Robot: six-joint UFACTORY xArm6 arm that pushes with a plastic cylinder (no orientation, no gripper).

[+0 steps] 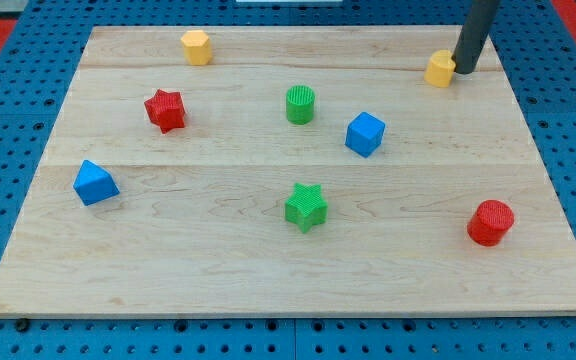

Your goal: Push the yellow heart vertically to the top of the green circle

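**Tip at the yellow heart's right side, top right of the board**

Rod's lower end, my tip (462, 70), stands on the wooden board (268, 250) at the view's top right; being a bare rod, it has nothing to open, close or grasp with. Just to the tip's left, touching or nearly so, sits the yellow heart (440, 69). Well to the tip's left and a little lower in the view is the green circle (300, 104), apart from the heart. Closer, down and to the left of the tip, lies the blue cube (365, 134). Far left of the tip, near the board's top edge, sits a yellow hexagonal block (196, 47), with the red star (165, 109) below it. Farthest off, down at the left, is a blue block (95, 182) of unclear shape. The green star (306, 206) lies well below and left of the tip, and the red cylinder (491, 222) sits almost straight below it.
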